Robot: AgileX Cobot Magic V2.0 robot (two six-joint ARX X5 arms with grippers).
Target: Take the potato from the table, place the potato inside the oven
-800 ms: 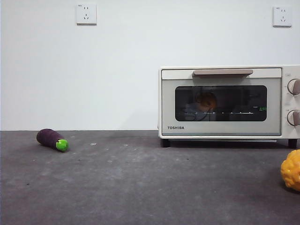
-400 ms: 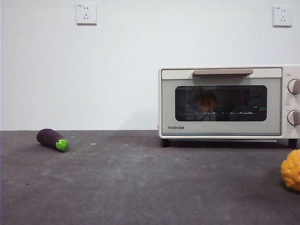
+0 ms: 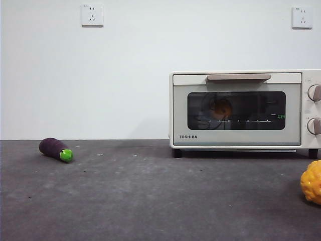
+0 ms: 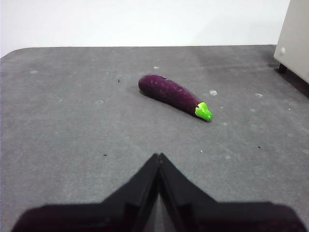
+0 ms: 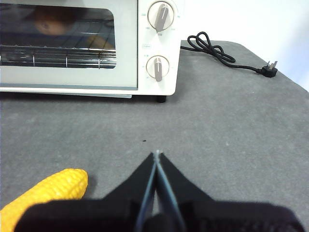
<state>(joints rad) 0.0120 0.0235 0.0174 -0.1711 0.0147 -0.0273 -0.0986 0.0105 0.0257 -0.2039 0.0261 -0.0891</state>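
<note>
One container is present: the oven (image 3: 241, 109), cream-white with its door closed, standing on the desk (image 3: 150, 201) at the far right. Through the dark glass window an orange-brown rounded shape is visible on the wire rack at the left half of the cavity; this is judged to be the potato (image 3: 220, 108), already inside, and the right wrist view shows the same item (image 5: 50, 23) behind the glass above the rack bars. A second yellowish shape beside it in that view may be a reflection; it cannot be identified. Handling assessment: the potato appears smooth, oval and rigid, probably of moderate weight, with a skin that could slip between narrow jaws; the recommended hold would be across the short axis at the widest midsection, not at the tapered ends. No potato lies on the desk surface. The left gripper (image 4: 158, 159) is clenched with jaws meeting and holds nothing, positioned above the desk near the purple eggplant (image 4: 174, 95), apart from it. The right gripper (image 5: 157, 157) is likewise clenched on nothing, hanging above the desk in front of the oven knobs, with the bumpy yellow fruit (image 5: 46, 191) just beside it. Task placement is judged complete.
</note>
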